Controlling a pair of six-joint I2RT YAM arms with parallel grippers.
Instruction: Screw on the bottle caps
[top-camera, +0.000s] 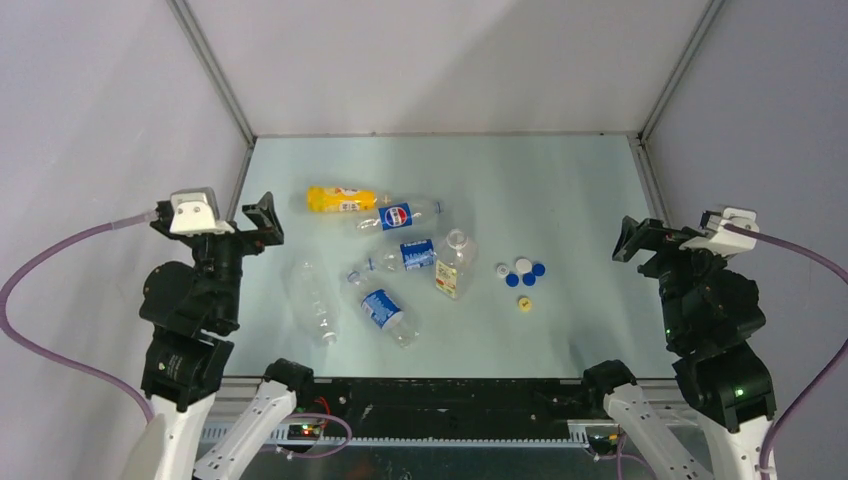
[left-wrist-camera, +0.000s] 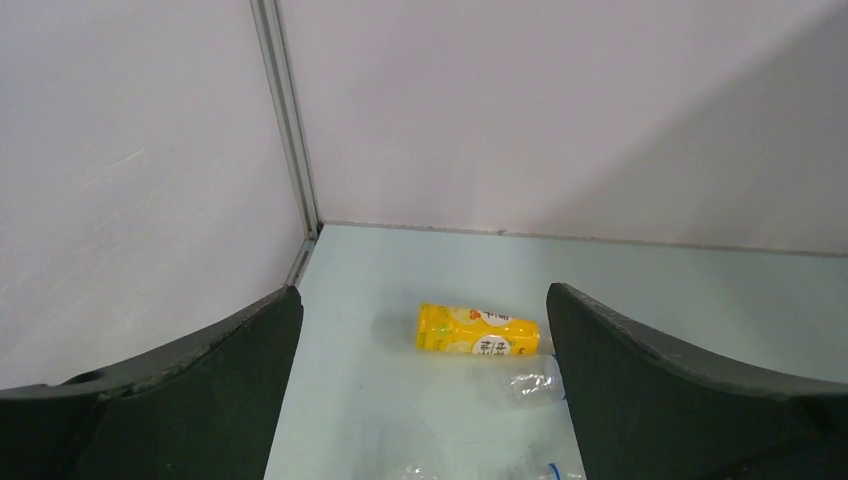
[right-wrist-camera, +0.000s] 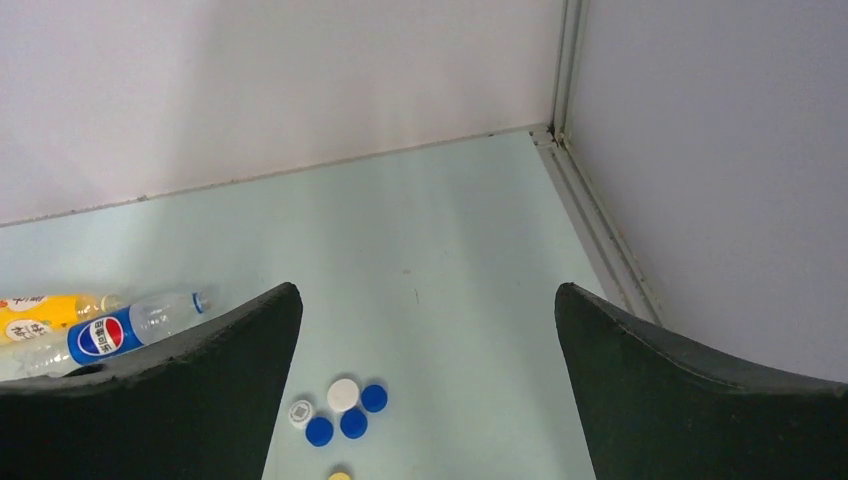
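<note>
Six bottles (top-camera: 400, 258) lie on their sides in a loose heap left of the middle of the table (top-camera: 580, 190). Whether any neck already carries a cap is too small to tell. The opaque yellow-orange bottle (top-camera: 340, 199) is farthest back, with the Pepsi bottle (top-camera: 405, 215) just beside it. The unlabelled bottle (top-camera: 312, 298) lies nearest the left gripper (top-camera: 267, 222). The bottle caps (top-camera: 522, 272) sit apart to the right in a tight blue-and-white cluster, with one yellow cap (top-camera: 525, 304) just nearer the robot.

The left gripper and the right gripper (top-camera: 627, 240) both hang spread wide and empty at the table's sides, well apart from everything.

The clear bottles look empty and thin-walled, so they should be light, prone to roll and quick to buckle under a squeeze. The stiffer neck or shoulder seems the safest hold while the other gripper turns a cap. Each cap is small, rigid and light, and is best pinched across its rim from above. Close neighbours in the cluster may get nudged.
</note>
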